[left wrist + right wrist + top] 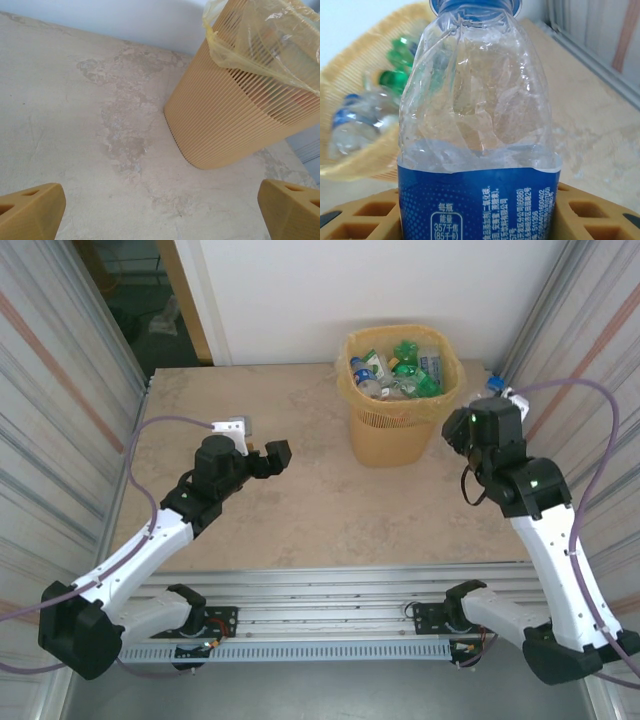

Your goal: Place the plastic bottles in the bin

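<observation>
- Top view: plastic bottles [400,372] are lying in the bin [395,435] on the bench [300,510]; the left end effector [268,456] is hovering with jaws apart.
- Left wrist: the bin is standing ahead, to the right.
- Right wrist: the right end effector [477,222] is clamping a clear blue-labelled bottle [477,115] near the bin.

The left arm [140,550] and right arm [555,550], white shells between black joints, stand on a ribbed aluminium rail [330,590]. Grey-lilac cables [170,421] loop off both wrists above the rail; green lights [536,483] glow on the right arm's joints. Pincer fingers [585,212] are ochre plastic with moulded square hollows.
</observation>
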Tool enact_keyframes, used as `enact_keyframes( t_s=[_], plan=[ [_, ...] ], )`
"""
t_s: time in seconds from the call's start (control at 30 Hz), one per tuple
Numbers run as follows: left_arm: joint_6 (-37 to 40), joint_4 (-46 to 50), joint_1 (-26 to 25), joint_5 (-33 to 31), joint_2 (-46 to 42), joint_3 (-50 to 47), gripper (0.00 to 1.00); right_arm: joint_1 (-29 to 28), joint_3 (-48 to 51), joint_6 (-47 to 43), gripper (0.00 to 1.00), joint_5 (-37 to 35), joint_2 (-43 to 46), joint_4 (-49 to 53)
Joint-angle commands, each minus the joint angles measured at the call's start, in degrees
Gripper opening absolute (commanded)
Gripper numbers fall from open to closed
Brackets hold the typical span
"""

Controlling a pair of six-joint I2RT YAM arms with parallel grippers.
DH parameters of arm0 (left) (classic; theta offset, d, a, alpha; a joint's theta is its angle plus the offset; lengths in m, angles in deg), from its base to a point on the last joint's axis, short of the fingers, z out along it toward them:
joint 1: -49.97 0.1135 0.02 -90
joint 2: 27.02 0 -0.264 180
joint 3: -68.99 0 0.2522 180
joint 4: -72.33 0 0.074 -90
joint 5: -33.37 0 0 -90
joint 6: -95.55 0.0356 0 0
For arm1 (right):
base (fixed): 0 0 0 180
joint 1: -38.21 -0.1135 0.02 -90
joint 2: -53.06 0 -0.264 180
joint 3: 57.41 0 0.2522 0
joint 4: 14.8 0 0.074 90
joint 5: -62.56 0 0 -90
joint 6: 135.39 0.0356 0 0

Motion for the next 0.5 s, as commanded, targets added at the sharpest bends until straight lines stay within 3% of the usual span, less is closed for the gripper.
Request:
enact_keyframes(
  t_s=[0.0,0.17,0.47],
  plan=[
    [-0.77,0.82,0.49,-0.74,0.01,0.67,0.99,0.10,-7.67,-7.35,0.53,4.67,-6.12,1.68],
    [-1.36,1.84,0.56,-0.51,-0.08,1.04,0.99,0.02,-21.47,-12.59,0.53,12.22,-17.56,2.84],
    [-3.01,2.72,0.51,-0.05,-0.55,0.96,0.99,-0.26,-40.05,-17.16,0.53,18.07,-34.44,2.42]
  ],
)
